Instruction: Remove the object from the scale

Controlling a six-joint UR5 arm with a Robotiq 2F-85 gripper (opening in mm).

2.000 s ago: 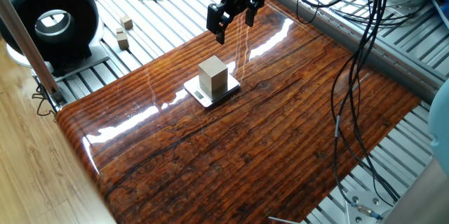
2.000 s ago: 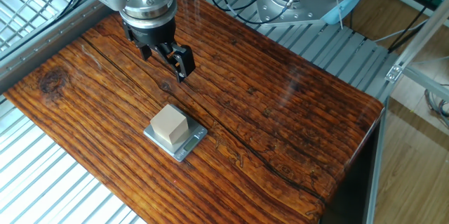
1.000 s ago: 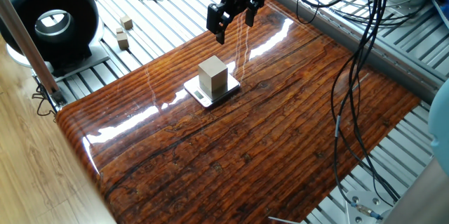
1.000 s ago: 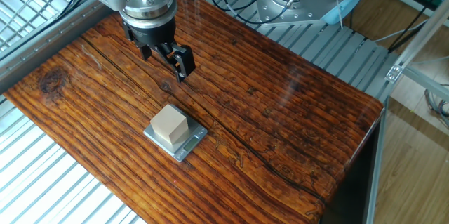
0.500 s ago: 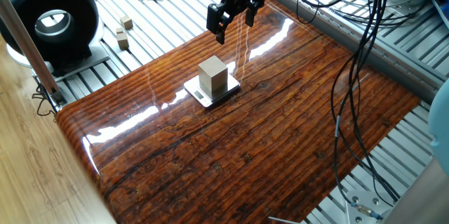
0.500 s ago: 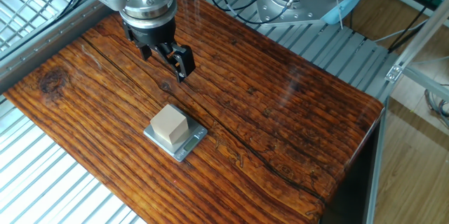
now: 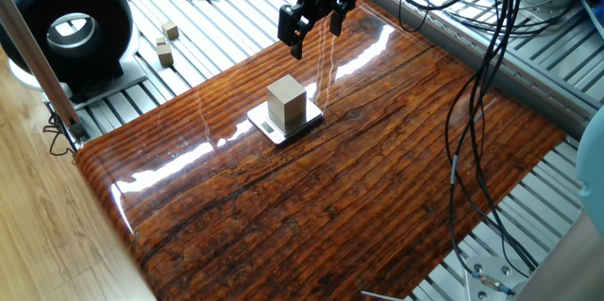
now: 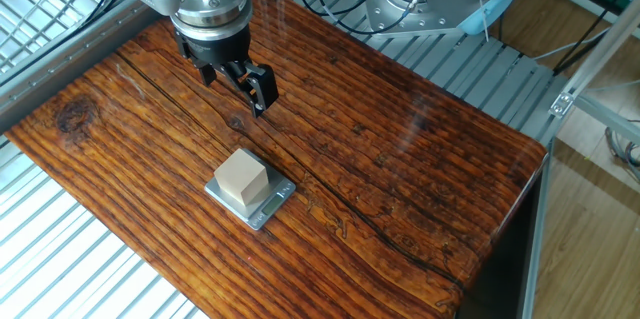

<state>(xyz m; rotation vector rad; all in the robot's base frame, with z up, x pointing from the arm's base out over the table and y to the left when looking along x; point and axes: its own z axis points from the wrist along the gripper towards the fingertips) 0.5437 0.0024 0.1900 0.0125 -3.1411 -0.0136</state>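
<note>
The pale beige wooden block (image 7: 286, 102) (image 8: 242, 178) stands upright on the thin silver-grey scale (image 7: 271, 130) (image 8: 272, 206), in the middle of the dark wooden tabletop. My gripper (image 7: 316, 29) (image 8: 236, 84) hangs open high above the table, roughly over the block and apart from it. Nothing is between its black fingers (image 7: 294, 35).
Two small tan cubes (image 7: 166, 44) lie on the slatted metal surface at the back left, beside a black ring-shaped device (image 7: 66, 27). Black cables (image 7: 491, 75) hang over the table's right side. Slatted metal (image 8: 60, 259) surrounds the board.
</note>
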